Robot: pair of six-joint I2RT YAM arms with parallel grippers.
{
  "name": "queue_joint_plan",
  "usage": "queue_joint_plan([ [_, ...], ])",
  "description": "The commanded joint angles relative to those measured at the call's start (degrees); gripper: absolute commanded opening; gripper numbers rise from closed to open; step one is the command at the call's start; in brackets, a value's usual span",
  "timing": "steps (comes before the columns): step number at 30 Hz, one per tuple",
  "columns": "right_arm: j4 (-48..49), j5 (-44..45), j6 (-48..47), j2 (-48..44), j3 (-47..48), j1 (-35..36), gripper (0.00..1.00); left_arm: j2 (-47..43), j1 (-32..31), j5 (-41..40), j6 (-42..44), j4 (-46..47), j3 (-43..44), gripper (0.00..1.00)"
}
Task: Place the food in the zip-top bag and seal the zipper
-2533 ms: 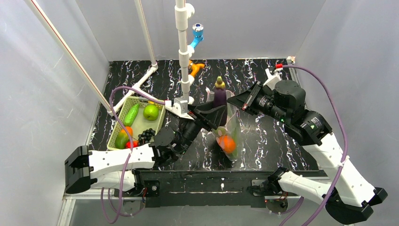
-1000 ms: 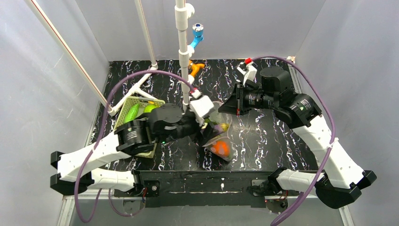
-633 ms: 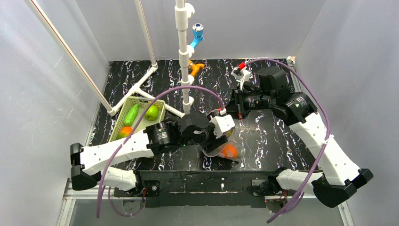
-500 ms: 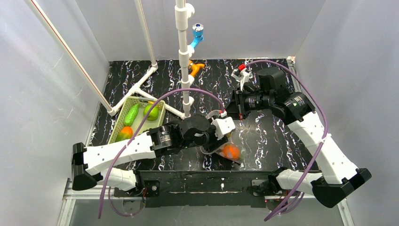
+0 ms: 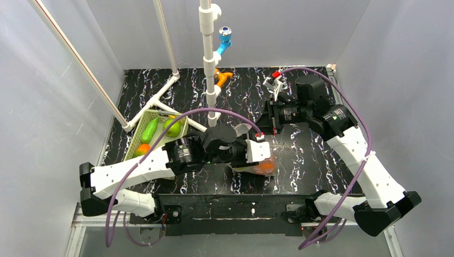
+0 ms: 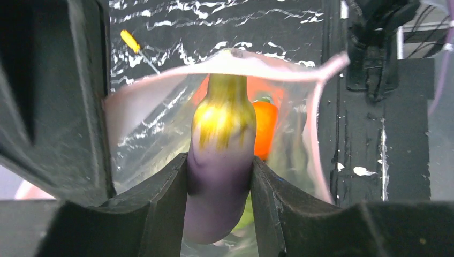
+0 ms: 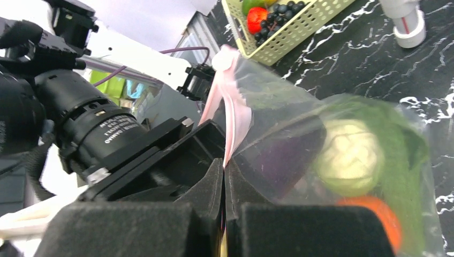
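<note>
My left gripper (image 6: 218, 167) is shut on the purple piece (image 6: 219, 187), whose yellow-green end points into the open mouth of the zip-top bag (image 6: 150, 134). The pink zipper (image 6: 235, 56) arches over that mouth. An orange ball (image 6: 266, 128) lies inside the bag. My right gripper (image 7: 225, 167) is shut on the pink zipper (image 7: 231, 115) and holds the bag's (image 7: 326, 115) edge up. A pale green food (image 7: 350, 155) shows through the plastic. In the top view the left gripper (image 5: 261, 152) covers the bag (image 5: 251, 167), and the right gripper (image 5: 270, 124) is just behind it.
The pale green basket (image 5: 181, 134) at the left holds a cucumber (image 5: 150, 130), a green round fruit (image 5: 171, 127) and a mango (image 5: 143, 148). A white pole (image 5: 209, 64) stands at the middle back. A small yellow stick (image 6: 131, 40) lies on the black marbled table (image 5: 300, 155).
My left arm came down and turned with the purple piece, from above the bag to its mouth. The bag tipped lower towards the front. The right gripper kept its hold and shifted slightly towards the front.
</note>
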Motion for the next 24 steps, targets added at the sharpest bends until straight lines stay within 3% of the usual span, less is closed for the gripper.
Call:
queue_joint_plan([
  [1, 5.36, -6.18, 1.85, 0.21, 0.63, -0.16, 0.01, -1.98, -0.31, 12.03, 7.89, -4.83, 5.53, 0.05],
  [4, 4.9, -8.1, 1.93, 1.28, 1.8, -0.21, 0.01, -1.42, -0.3, 15.28, 9.81, -6.07, 5.93, 0.04],
  [11, 4.38, -9.67, 1.87, 1.8, 2.92, -0.17, 0.01, 2.29, -0.29, 7.14, 14.76, -13.14, 5.39, 0.03],
  [24, 3.79, -8.45, 2.9, -0.37, 4.65, -0.22, 0.01, 0.19, 0.73, 4.33, 8.85, -22.24, 3.94, 0.04],
])
